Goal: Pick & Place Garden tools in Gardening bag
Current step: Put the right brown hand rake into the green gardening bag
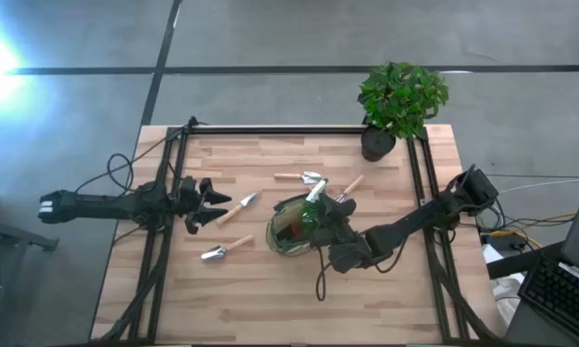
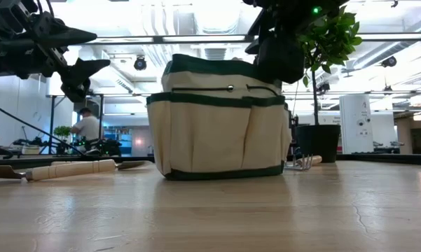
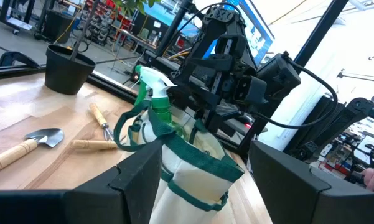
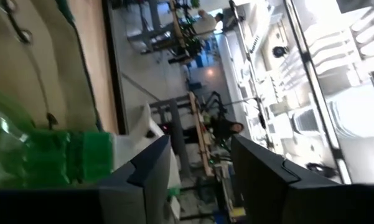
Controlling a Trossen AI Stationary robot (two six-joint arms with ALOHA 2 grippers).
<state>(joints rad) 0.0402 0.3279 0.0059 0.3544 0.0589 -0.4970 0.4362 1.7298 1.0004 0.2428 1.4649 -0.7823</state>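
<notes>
The gardening bag (image 1: 287, 231) (image 2: 221, 129), cream cloth with dark green trim, stands upright at mid-table. A green-and-white spray bottle (image 1: 314, 196) (image 3: 154, 93) sticks up out of its far side. My right gripper (image 1: 320, 220) (image 4: 199, 180) hovers open over the bag's right rim, beside the bottle (image 4: 43, 165), nothing between its fingers. Wooden-handled garden tools lie flat on the table: a trowel (image 1: 237, 209), a second trowel (image 1: 225, 251), a third (image 1: 301, 177) and a fork (image 1: 347, 188). My left gripper (image 1: 212, 202) (image 3: 202, 180) waits open above the table, left of the bag. My right gripper has one finger (image 4: 143, 180) right next to the spray bottle's white head (image 4: 129, 149). Whether the finger touches it I cannot tell. The bottle stands in the bag by itself.
A potted green plant (image 1: 402, 96) in a black pot (image 1: 378, 143) stands at the table's far right corner. Black frame rails (image 1: 164, 193) run along both sides of the table. Bare wood lies along the near edge (image 1: 289, 308).
</notes>
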